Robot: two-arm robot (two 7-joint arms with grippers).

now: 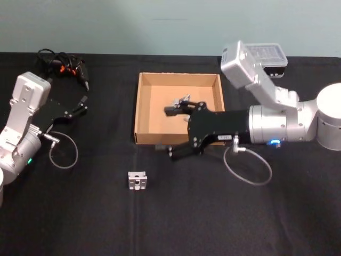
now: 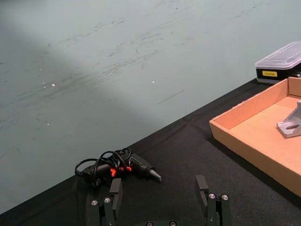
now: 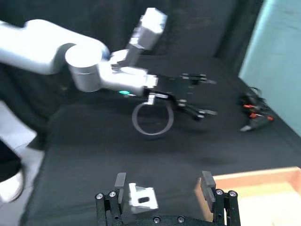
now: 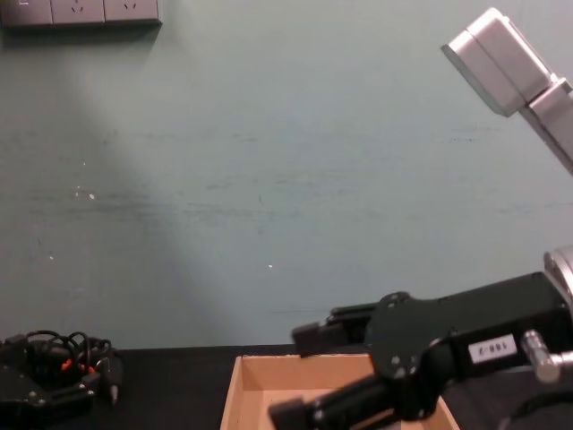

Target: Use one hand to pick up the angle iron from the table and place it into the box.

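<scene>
R gripper spread wide, empty, above box front wall: one finger over box floor, other out over table. Angle iron lies on table, apart from box, off its front-left corner toward table's front edge. 2nd angle iron inside box, mid-rear. L gripper open, parked nr table's left edge; corded tool at rear-left corner.

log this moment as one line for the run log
right gripper: open, above box front wall | angle iron: on table, ungrasped | second angle iron: in box | left gripper: open, parked left
</scene>
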